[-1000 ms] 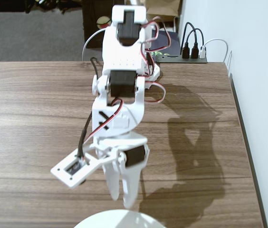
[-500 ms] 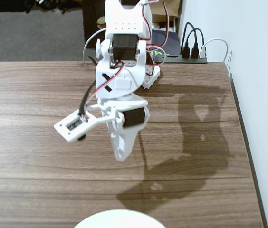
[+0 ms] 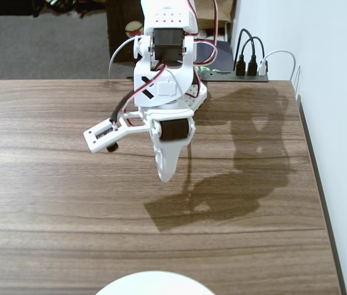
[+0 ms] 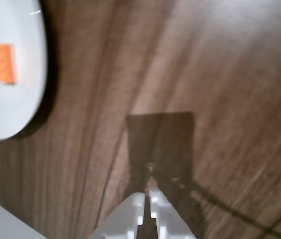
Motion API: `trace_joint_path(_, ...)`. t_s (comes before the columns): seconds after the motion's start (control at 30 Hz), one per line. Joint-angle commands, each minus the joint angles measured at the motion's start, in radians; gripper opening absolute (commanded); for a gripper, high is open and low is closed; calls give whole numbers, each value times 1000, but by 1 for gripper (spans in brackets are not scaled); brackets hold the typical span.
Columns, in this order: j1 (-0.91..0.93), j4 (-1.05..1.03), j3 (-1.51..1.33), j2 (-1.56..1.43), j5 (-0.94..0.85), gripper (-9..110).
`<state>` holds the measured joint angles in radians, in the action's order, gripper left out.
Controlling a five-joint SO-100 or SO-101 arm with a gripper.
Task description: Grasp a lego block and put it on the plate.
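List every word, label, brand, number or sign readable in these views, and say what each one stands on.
None: no readable text in either view.
The arm bears only a black X-shaped mark, not lettering.
The lego block on the plate is too blurred to show any stud lettering.
The power strip behind the table shows no legible label.

- The lego block (image 4: 2, 62) lies on the plate (image 4: 28, 99).
- In the wrist view, the hand (image 4: 147, 198) hangs over the table (image 4: 230, 74), well right of the plate.
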<state>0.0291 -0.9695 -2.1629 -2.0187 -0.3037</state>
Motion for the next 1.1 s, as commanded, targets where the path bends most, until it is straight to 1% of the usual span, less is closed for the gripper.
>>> trace_joint_path(0.0, -6, 40, -74, -101, 41, 1)
trace_joint_path(0.4, 6, 41, -376, -408, 235, 0)
trace_joint_path(0.6, 38, 6, -453, -538, 232, 0)
trace_joint_path(0.93, 43, -95, -555, -739, 225, 1)
trace_joint_path(1.07, 51, -106, -607, -818, 229, 1)
